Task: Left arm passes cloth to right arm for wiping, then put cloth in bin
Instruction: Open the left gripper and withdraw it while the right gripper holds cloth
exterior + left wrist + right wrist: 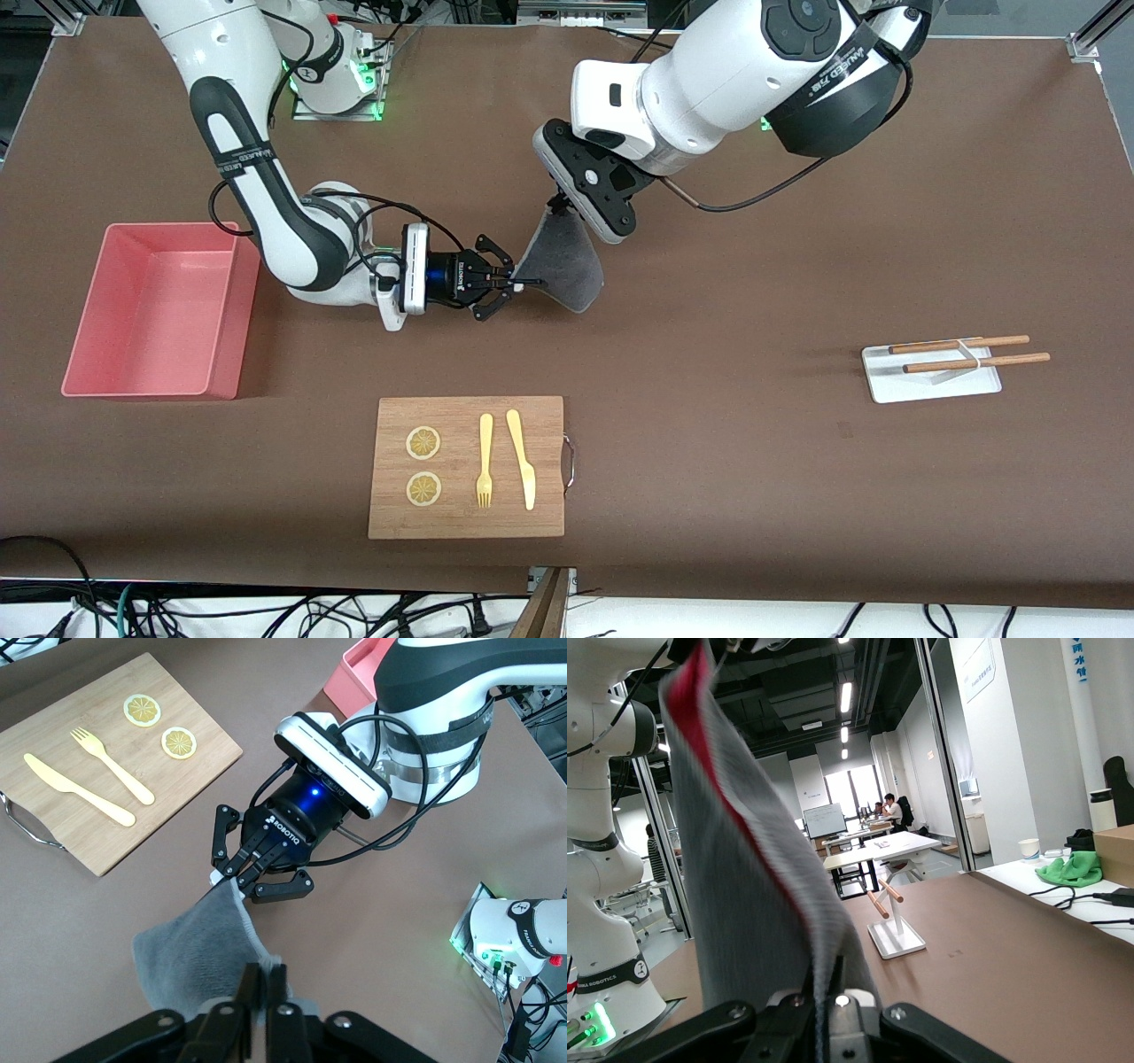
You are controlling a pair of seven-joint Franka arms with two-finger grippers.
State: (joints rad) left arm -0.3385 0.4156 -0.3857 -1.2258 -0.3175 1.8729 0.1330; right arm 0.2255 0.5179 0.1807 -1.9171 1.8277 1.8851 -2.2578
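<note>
The dark-grey cloth [563, 261] hangs in the air over the table's middle, stretched between both grippers. My left gripper [558, 206] is shut on its upper corner; in the left wrist view the fingers [266, 979] pinch the cloth [190, 939]. My right gripper [518, 283] is shut on the lower corner and also shows in the left wrist view [232, 879]. In the right wrist view the gripper [828, 988] clamps the cloth [744, 904], whose magenta-red side shows as a stripe. The pink bin [142, 386] stands empty toward the right arm's end.
A wooden board [467, 514] with two lemon slices, a fork and a knife lies nearer the front camera than the cloth. A small white stand [930, 381] with wooden pegs lies toward the left arm's end. Bare brown table lies between them.
</note>
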